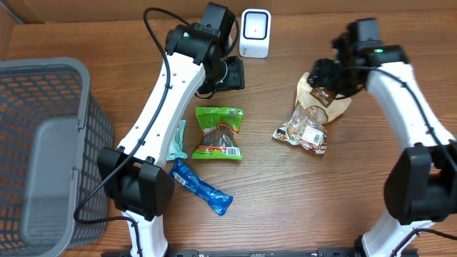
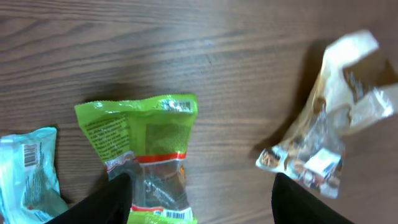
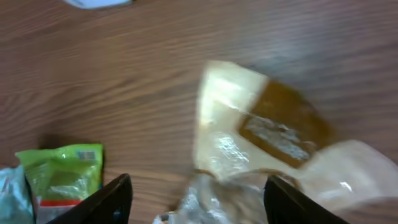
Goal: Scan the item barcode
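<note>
On the right half of the brown wooden table, below the right arm: one tan-and-clear plastic snack bag, crumpled, lying flat on the wood with its tan printed end towards the far edge and its clear end, showing brown contents, towards the near edge. A small white label shows on the clear end in the left wrist view; whether it carries a barcode cannot be told. Right gripper: over the tan end of the bag, its two dark fingers spread wide, with the bag blurred beneath them; they do not touch it. White box-shaped scanner: upright at the far edge, well apart from the bag and to its left. Left gripper: just in front of the scanner, fingers spread, nothing between them. Green plastic snack packet: flat at the centre, a red band and clear window on its lower half. Pale teal packet: just beside the green one, partly under the left arm, a barcode visible on it from the left wrist. Blue foil wrapper: long, lying diagonally nearer the front. Grey plastic mesh basket: at the far left.
</note>
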